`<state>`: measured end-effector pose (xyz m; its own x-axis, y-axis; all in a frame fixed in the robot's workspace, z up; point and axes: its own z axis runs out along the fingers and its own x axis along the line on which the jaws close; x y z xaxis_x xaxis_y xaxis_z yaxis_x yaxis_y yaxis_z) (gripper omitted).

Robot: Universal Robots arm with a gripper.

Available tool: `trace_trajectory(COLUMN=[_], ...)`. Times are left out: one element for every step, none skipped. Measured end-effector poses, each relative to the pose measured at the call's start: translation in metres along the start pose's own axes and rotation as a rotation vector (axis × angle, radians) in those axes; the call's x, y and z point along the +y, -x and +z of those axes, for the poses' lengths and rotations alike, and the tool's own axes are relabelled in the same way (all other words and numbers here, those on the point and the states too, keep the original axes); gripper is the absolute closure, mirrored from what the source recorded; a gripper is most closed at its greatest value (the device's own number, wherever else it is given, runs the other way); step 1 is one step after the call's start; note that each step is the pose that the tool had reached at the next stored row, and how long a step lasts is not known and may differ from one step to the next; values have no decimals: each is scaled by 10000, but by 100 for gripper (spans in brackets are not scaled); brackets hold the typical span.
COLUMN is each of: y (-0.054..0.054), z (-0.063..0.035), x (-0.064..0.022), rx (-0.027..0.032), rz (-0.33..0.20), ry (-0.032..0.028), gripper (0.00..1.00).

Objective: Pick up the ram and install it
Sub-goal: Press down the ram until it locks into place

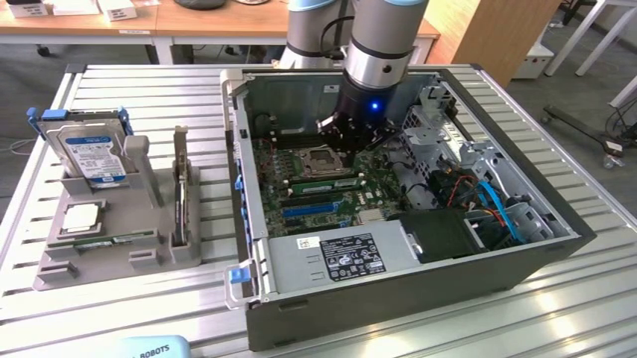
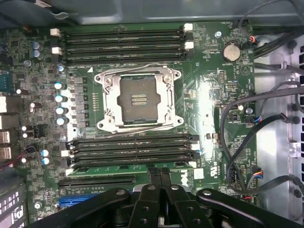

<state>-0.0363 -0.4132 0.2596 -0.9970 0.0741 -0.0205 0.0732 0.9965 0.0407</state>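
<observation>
The thin green circuit-board ram stick (image 1: 321, 182) already stands in a slot of the green motherboard (image 1: 298, 201), inside the open grey metal computer case (image 1: 398, 291), just on the near side of the square silver processor socket (image 1: 316, 158). In the wrist view, the ram (image 2: 123, 167) lies along the slot next to the black empty ones.

The risk, in my judgement, is uneven seating. If the push comes at one point only, one end of the stick can stay high and its latch does not close. Too much force could bend the board, and a sideways slip could reach the open socket.

The black gripper (image 1: 350, 153) is fully closed, the two fingers (image 2: 155, 178) pressed together, and it grasps nothing. Its tips are well above the board. They do not touch the ram.
</observation>
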Motion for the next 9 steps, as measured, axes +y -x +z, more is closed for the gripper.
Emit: trace_trajectory(y=[-14, -29, -47, -65, -83, -101, -117, -132, -138], z=[-1, -1, -2, -2, -2, -3, -3, -3, -3], x=[-1, -2, -4, -5, -6, -7, -9, -10, -10], rx=[1, 1, 2, 3, 4, 5, 6, 6, 6], rz=[-15, -32, -51, -74, -95, -115, -136, -157, -169], ry=[0, 0, 1, 1, 2, 2, 3, 3, 3], gripper=[90, 90, 90, 90, 90, 90, 90, 90, 90])
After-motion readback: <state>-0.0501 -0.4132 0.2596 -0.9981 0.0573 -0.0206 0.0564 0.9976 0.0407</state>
